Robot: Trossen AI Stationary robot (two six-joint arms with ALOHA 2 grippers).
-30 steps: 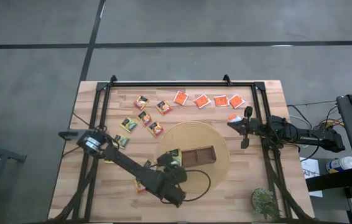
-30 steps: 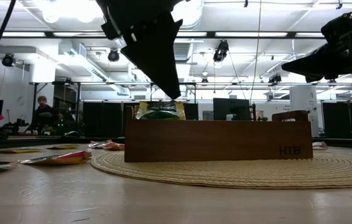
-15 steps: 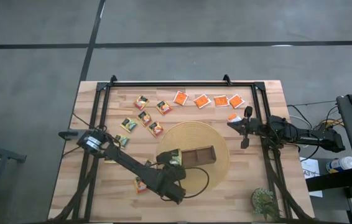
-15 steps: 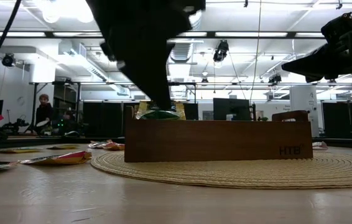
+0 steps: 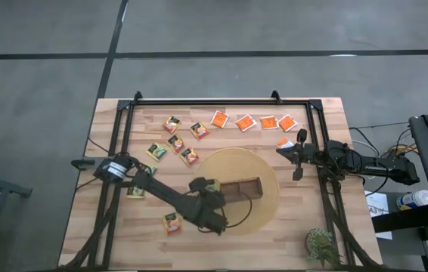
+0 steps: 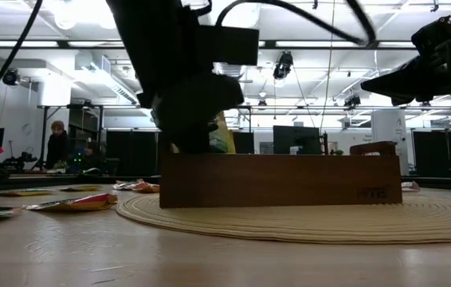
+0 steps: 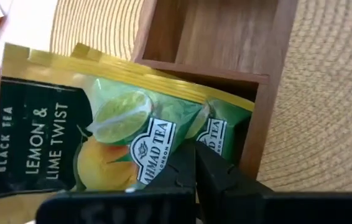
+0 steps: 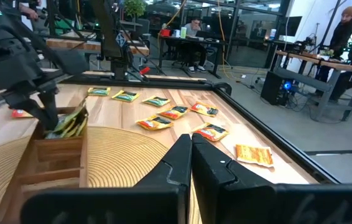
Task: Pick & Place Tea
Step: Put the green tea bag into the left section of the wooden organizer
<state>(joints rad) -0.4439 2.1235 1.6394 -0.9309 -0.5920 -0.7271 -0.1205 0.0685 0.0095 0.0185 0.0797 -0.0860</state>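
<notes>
Lowered into the wooden tray (image 5: 242, 190), left fingers (image 7: 182, 174) press, shut and empty, against a green sachet (image 7: 89, 143).

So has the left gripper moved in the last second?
Yes. In the high view the left gripper has shifted toward the wooden tray's left end, away from the table's near edge.

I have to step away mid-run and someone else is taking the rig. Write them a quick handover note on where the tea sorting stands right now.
Left end effector: shut, empty, pressing against a green-and-yellow lemon-lime sachet, lowered at the wooden tray's left end compartment, where another green sachet already stands.
Right end effector: shut, empty, waiting over the table's right side.
Done: at least one green sachet in the tray; the other compartments look empty.
Left: push this one into place, then collect the loose ones: four orange sachets along the far edge, a fifth near the right arm, mixed sachets far left, one near the front edge.
</notes>
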